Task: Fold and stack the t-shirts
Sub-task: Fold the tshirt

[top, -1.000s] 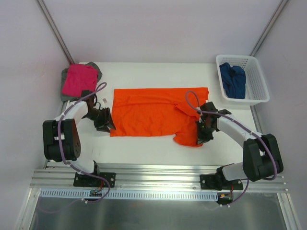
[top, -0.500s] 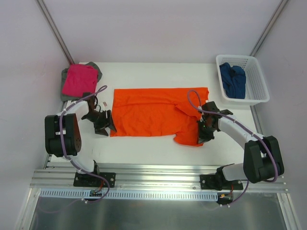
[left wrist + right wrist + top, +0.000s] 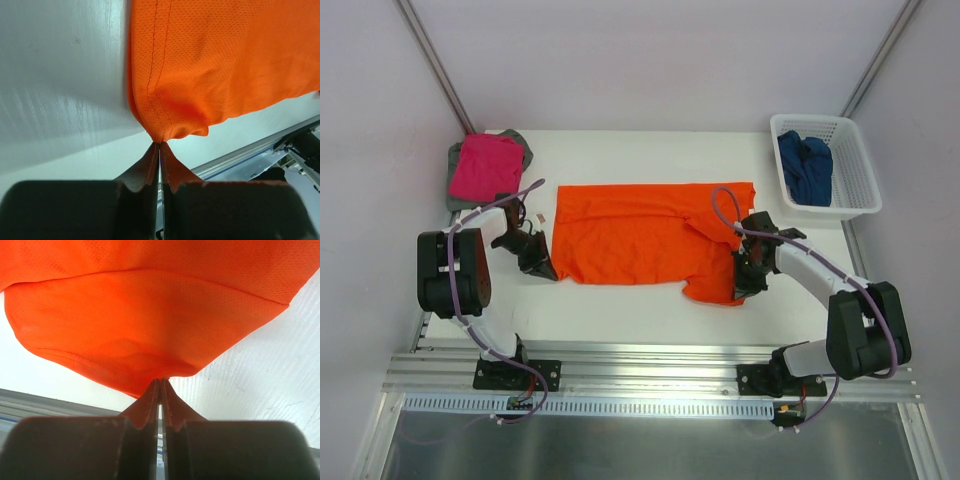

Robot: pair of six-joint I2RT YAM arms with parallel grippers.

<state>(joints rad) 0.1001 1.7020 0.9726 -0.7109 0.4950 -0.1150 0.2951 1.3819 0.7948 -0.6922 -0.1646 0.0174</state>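
The orange t-shirt (image 3: 640,235) lies spread mid-table. The left gripper (image 3: 160,145) pinches its near-left corner, and the right gripper (image 3: 160,381) pinches its near-right edge. The pink t-shirt (image 3: 485,165) lies on the grey t-shirt (image 3: 454,186) far left. The blue t-shirt (image 3: 805,168) sits in the basket (image 3: 861,175) far right.

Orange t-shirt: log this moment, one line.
orange t-shirt: spread out | left gripper: shut on near-left corner | right gripper: shut on near-right edge | pink t-shirt: on grey t-shirt | blue t-shirt: in basket

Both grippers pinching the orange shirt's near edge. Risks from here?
1. The left gripper holds only a tiny corner tuck of the orange shirt, at its tips; may slip on lifting.
2. The right gripper grips a flap, likely the sleeve, nearer than the hem; the fold may skew.
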